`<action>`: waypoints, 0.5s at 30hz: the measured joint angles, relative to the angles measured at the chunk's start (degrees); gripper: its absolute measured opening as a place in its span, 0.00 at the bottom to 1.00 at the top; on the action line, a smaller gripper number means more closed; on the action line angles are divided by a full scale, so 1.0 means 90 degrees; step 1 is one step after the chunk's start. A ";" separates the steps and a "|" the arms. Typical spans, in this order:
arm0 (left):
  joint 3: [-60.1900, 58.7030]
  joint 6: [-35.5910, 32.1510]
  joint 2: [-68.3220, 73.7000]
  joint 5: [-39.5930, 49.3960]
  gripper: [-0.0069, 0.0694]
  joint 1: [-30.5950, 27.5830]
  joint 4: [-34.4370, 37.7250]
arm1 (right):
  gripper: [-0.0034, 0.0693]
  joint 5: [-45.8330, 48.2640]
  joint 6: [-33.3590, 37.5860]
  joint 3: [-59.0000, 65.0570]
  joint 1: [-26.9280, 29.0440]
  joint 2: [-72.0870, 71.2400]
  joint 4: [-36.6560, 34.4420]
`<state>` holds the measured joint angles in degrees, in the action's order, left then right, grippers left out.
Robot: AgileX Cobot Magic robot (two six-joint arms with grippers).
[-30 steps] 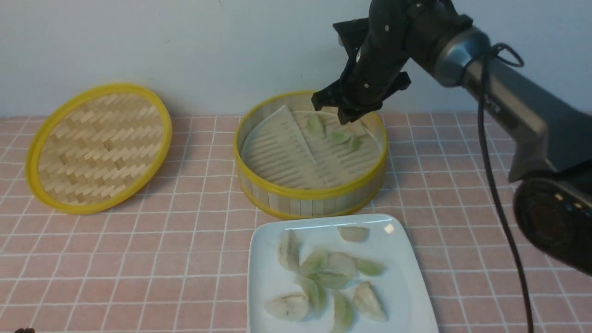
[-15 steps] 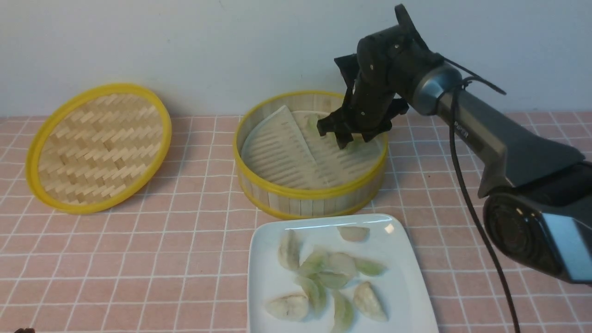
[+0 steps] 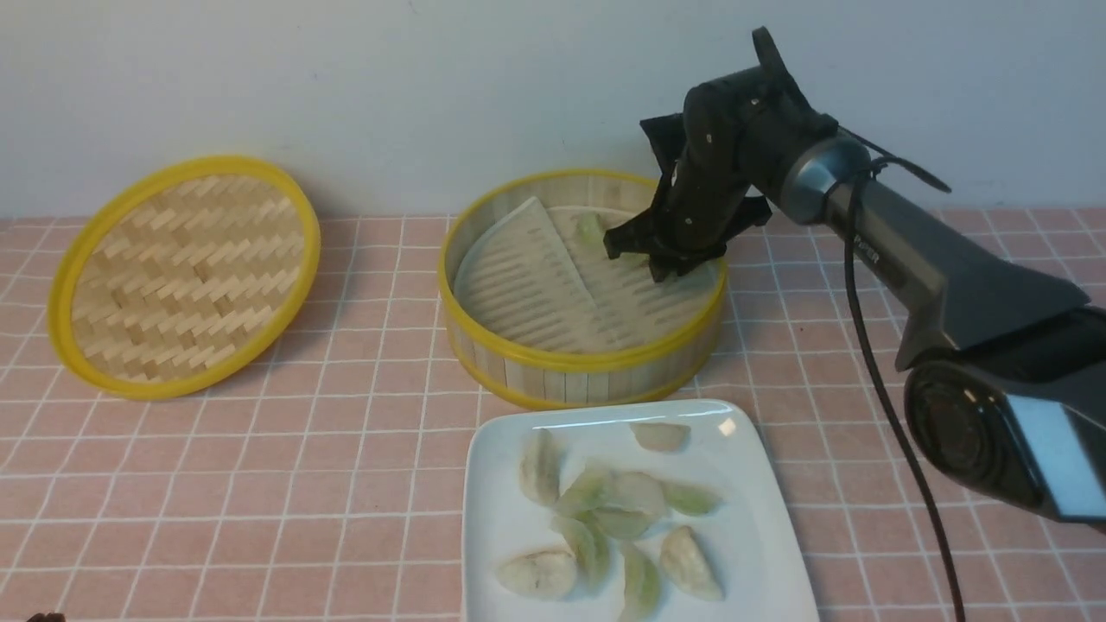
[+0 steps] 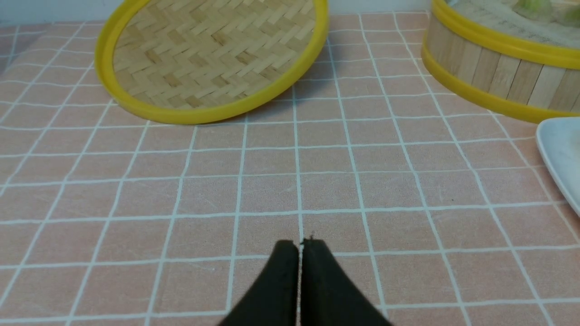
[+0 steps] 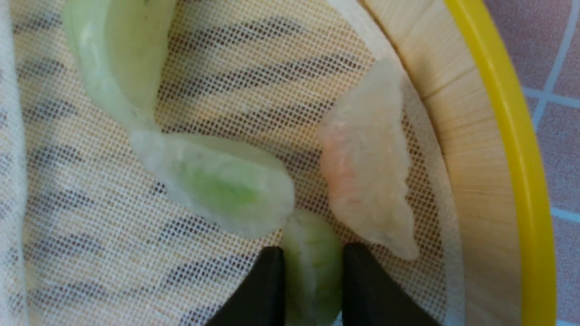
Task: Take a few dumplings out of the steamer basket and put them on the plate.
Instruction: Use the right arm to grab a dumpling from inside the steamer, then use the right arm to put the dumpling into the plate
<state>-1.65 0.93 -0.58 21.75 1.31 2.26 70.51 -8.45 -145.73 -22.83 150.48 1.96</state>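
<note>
The steamer basket [image 3: 570, 358] stands mid-table with its whitish liner [image 5: 90, 235]. My right gripper [image 3: 661, 263] reaches down inside it at the far right. In the right wrist view, the right gripper [image 5: 312, 258] has its two fingers closed against both sides of a pale green dumpling [image 5: 310, 235]. Beside it lie another green dumpling [image 5: 222, 190], a pinkish one [image 5: 362, 181] and a pale green one [image 5: 113, 59]. The white plate [image 3: 501, 518] in front of the basket holds several dumplings [image 3: 618, 510]. My left gripper [image 4: 300, 244] is shut and empty, low over the tiles.
The flat woven bamboo lid [image 3: 181, 276] leans at the back left, also in the left wrist view [image 4: 213, 59]. The pink tiled tabletop [image 3: 346, 449] runs to a pale wall behind. The basket's yellow rim [image 5: 512, 136] is close beside the right fingers.
My right gripper has come down from above the basket's far rim into the basket and now stands around a green dumpling. Plate, lid and left arm are unchanged.
</note>
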 joint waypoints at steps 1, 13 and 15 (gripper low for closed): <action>0.0000 0.0000 0.0000 0.0000 0.08 0.0000 0.0000 | 0.24 0.0069 0.0031 -0.0088 0.0000 0.0008 -0.0006; 0.0000 0.0000 0.0000 0.0000 0.08 0.0000 0.0012 | 0.24 0.0119 0.0660 0.0935 -0.0086 -0.1860 -0.1215; 0.0000 0.0000 0.0000 0.0000 0.08 0.0000 0.0012 | 0.24 0.0106 0.0763 0.2082 -0.0230 -0.2671 -0.1247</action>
<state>-1.65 0.93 -0.58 21.75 1.31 2.37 71.46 -1.59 -126.99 -24.90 126.45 -9.27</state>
